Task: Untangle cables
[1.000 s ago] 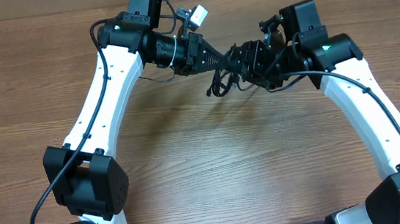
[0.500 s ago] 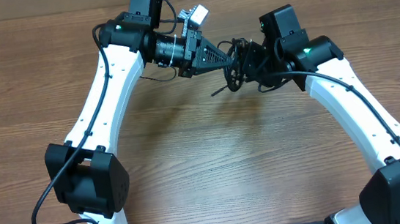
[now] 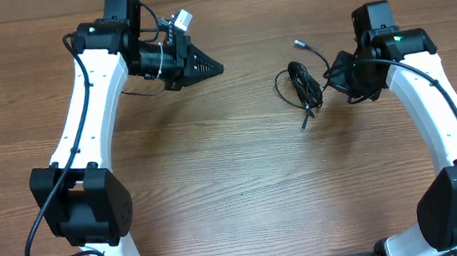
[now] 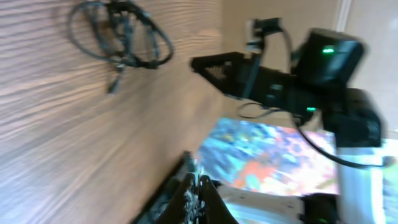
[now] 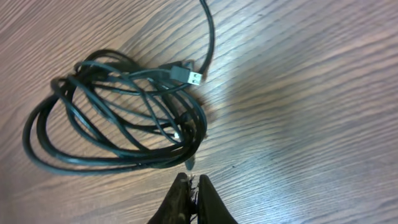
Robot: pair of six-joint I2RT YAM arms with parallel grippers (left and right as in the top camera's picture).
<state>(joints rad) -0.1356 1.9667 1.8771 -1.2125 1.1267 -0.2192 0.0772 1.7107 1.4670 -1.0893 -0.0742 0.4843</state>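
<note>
The cables (image 3: 305, 89) lie in one loose black coil on the wooden table (image 3: 233, 178), at the far right. One strand runs off toward the far edge, and a silver plug (image 5: 192, 76) rests across the coil. The right gripper (image 5: 190, 182) is clenched, its tips well above the coil's rim, and appears to hold nothing. The left gripper (image 3: 219, 65) is clenched too and empty. It sits at the far left, well apart from the cables, pointing toward them.
</note>
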